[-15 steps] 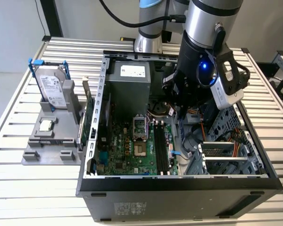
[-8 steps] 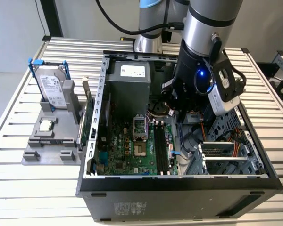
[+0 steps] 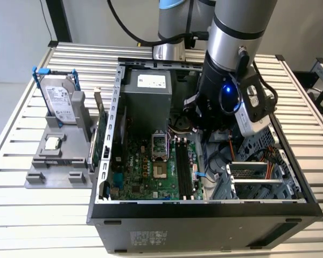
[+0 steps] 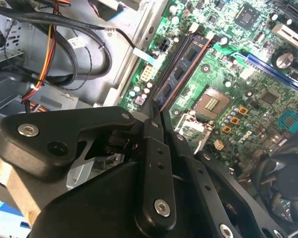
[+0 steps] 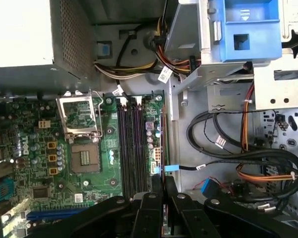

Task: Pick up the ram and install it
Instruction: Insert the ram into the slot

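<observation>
We see the black two-fingered gripper [image 5: 162, 187] [image 4: 157, 110] lowered into the open black desktop computer case [image 3: 204, 226]. Its fingers [image 5: 150, 213] are drawn together and clamped on the ram [image 5: 162, 148] [image 4: 181, 69], the thin, long blue-green circuit-board stick with small black chips. In the first wrist view we see the stick edge-on, a narrow line running out from between the fingertips. It lies parallel to the row of long black memory slots [image 5: 131, 144] [image 3: 185, 172], just beside that row on the side nearer the grey metal wall and the bundled black cables [image 5: 238, 148]. We cannot tell whether its lower edge touches the green motherboard [image 5: 39, 163]. In the second wrist view its chips show along one face, above the slots. The square silver processor socket [image 5: 84, 156] sits on the far side of the slots from the stick. Well apart from the slots, outside the case on the slatted metal worktop [image 3: 43, 215], a silver hard drive with blue clips [image 3: 59, 99] stands upright in a grey holder.
</observation>
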Robot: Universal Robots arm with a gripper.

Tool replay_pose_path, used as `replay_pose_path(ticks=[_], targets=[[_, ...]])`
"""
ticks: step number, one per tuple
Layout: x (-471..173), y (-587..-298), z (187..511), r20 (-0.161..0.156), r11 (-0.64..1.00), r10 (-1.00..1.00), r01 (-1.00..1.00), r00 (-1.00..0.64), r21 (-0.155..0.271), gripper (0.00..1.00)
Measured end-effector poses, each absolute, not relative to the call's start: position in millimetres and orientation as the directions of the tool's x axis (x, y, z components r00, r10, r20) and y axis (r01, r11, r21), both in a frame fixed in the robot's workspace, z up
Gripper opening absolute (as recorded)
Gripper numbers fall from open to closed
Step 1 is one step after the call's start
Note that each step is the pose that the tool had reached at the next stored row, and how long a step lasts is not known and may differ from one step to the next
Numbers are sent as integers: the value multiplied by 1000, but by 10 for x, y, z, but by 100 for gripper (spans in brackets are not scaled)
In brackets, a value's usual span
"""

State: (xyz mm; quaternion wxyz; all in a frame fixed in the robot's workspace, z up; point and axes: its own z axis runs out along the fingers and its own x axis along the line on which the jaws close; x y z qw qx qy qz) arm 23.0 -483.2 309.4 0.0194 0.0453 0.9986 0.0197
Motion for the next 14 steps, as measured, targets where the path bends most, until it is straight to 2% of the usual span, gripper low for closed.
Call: replay_pose_path(ticks=[14], targets=[[229, -4654, 2895, -38, 998, 60, 59, -997, 26, 0]])
